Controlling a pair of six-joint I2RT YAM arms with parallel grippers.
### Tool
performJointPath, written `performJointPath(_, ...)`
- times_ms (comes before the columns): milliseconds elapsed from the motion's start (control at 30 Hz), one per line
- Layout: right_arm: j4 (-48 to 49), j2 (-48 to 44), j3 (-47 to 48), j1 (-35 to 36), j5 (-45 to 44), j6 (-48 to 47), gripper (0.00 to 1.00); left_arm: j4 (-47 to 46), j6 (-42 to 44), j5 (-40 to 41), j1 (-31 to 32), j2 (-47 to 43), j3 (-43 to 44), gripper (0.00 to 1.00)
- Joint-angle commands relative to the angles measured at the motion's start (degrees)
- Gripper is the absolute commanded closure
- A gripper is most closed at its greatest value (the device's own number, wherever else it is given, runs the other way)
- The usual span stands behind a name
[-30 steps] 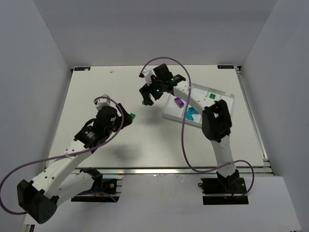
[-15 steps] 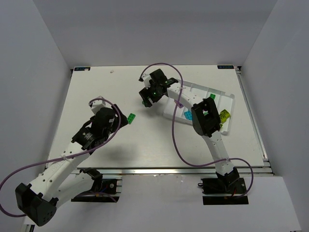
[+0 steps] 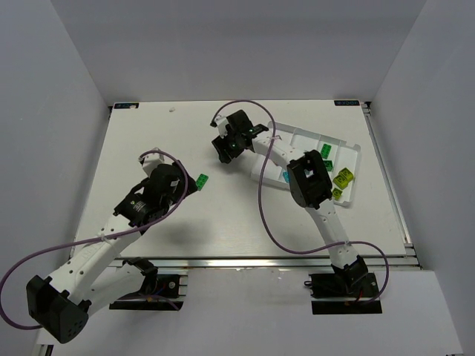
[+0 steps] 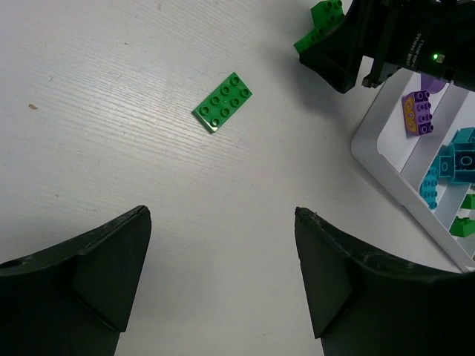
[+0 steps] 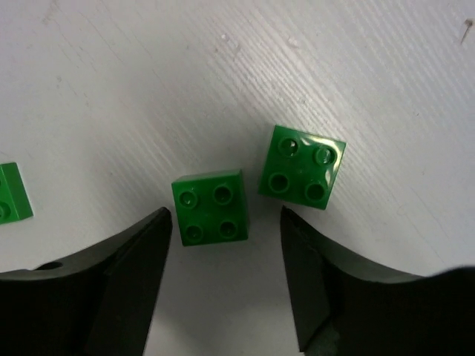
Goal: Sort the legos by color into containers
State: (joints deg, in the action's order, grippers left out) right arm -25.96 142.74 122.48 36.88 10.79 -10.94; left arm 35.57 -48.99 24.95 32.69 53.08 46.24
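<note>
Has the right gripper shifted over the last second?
Yes. The right gripper has moved down, towards the table, and is now open over two green square bricks.

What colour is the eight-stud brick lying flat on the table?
Green. The brick shows best in the left wrist view.

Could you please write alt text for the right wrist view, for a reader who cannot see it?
A green four-stud brick lies at the mouth of the open right hand, between its dark fingers, seen from above. A second green four-stud brick lies just to its right, apart from it, on the white table. The edge of a third green brick shows at far left.
</note>
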Motion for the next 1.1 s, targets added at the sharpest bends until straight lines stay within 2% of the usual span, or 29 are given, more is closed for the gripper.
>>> performJointPath(0, 2.75, 1.84, 2.94, 0.38, -1.21, -0.05, 0.37, -0.85, -0.58, -0.16, -0.43, -1.14, -0.18, 0.13)
performJointPath(100, 2.58, 2.72, 3.91, 0.73, -0.5, -1.36, 0.47, -1.91, -1.01, -0.95, -0.43, -0.96, -2.2, 0.26)
performJointPath(200, 2.14, 2.2, 3.21, 1.35, 0.55, -3.64, 0.71, -3.05, -1.19, -2.1, -0.61, -0.08, -3.26, 0.33)
performJointPath(267, 1.26, 0.53, 2.42, 1.35, 2.13, -5.05, 0.8, -3.49, -0.76, -2.62, -0.69, 1.23, -3.43, 0.33)
performJointPath(300, 0.13, -1.82, 1.03, 1.35, 3.87, -5.75, 0.88, -4.28, -0.49, -3.41, -0.78, 2.02, -3.44, 0.31)
performJointPath(333, 0.12, -1.85, 1.01, 1.26, 5.2, -6.98, 0.91, -4.81, -0.06, -3.85, -0.78, 2.03, -3.52, 0.28)
performJointPath(400, -0.41, -8.15, -4.15, 1.0, 8.45, -10.23, 1.0, -6.38, 1.26, -5.25, -1.04, 3.43, -3.61, 0.17)
performJointPath(433, -0.24, -13.92, -6.7, 0.56, 12.99, -11.55, 1.0, -6.91, 1.96, -5.87, -1.05, 3.96, -3.61, 0.14)
performJointPath(533, -0.59, -23.26, -16.28, -1.54, 21.7, -15.86, 1.0, -8.94, 5.3, -8.67, -1.66, 7.03, -3.35, 0.09)
performJointPath(633, -2.43, -35.64, -23.49, -5.75, 26.38, -16.57, 1.0, -10.69, 8.47, -11.31, -2.36, 10.63, -2.39, 0.09)
performJointPath(700, -3.22, -39.8, -29.79, -8.74, 26.39, -16.31, 1.0, -12.01, 10.05, -12.38, -2.71, 12.91, -1.86, 0.1)
performJointPath(733, -3.75, -43.82, -32.01, -12.5, 26.3, -16.13, 1.0, -12.54, 10.49, -13.34, -2.8, 13.45, -1.59, 0.1)
performJointPath(867, -6.56, -50.09, -40.64, -24.2, 25.69, -15.96, 1.0, -14.74, 11.72, -15.19, -3.33, 15.56, -1.41, 0.1)
performJointPath(900, -7.17, -51.14, -42.91, -29.1, 25.34, -15.69, 1.0, -15.0, 11.81, -15.54, -3.33, 16.09, -1.59, 0.1)
performJointPath(1067, -8.14, -49.05, -43.91, -39.6, 24.11, -15.34, 1.0, -16.24, 13.13, -18.0, -3.77, 17.93, -2.21, 0.11)
